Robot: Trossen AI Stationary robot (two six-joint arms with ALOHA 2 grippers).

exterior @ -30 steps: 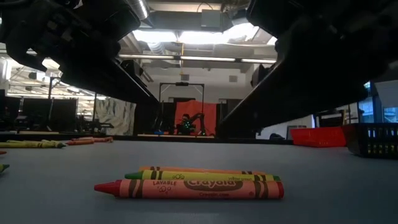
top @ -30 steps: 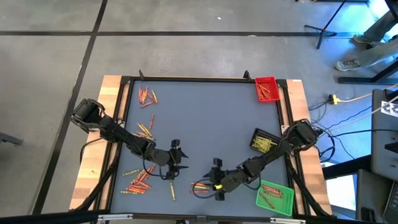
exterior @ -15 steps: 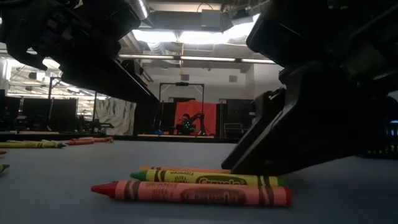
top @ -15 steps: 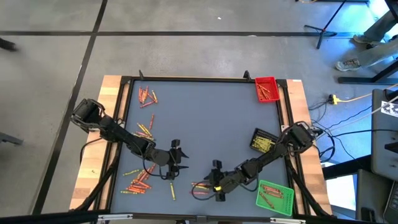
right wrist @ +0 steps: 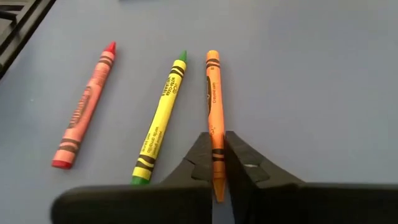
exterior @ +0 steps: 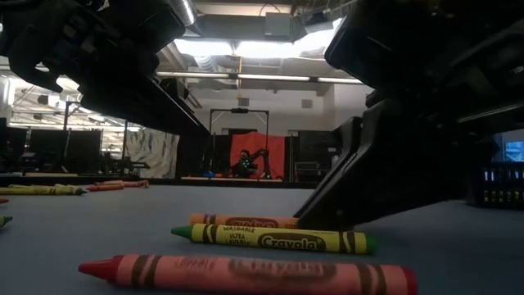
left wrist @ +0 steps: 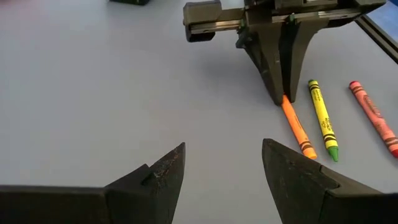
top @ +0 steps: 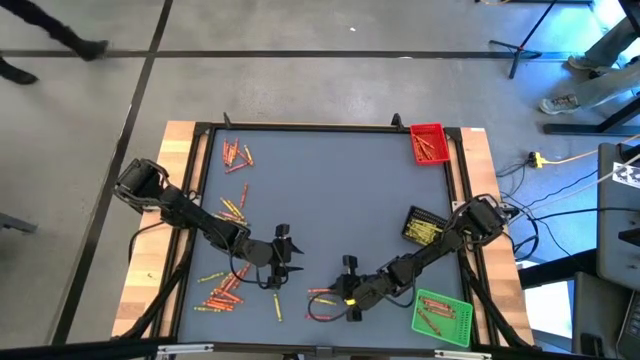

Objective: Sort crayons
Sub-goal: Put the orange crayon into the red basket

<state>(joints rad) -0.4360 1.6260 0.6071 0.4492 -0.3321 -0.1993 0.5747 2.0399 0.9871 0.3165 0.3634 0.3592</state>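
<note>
Orange crayon (right wrist: 214, 118) pinched betw. R jaws

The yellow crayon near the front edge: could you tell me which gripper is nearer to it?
Right. The right gripper is shut on the orange crayon lying right beside the yellow crayon; the left gripper hangs open, farther off.

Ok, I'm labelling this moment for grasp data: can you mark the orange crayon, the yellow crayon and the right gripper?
orange crayon (right wrist: 213, 93): right wrist view, on its paper wrapper.
yellow crayon (right wrist: 161, 115): right wrist view, mid-wrapper.
right gripper (right wrist: 216, 163): right wrist view, between its fingertips, shut on the orange crayon.
</note>
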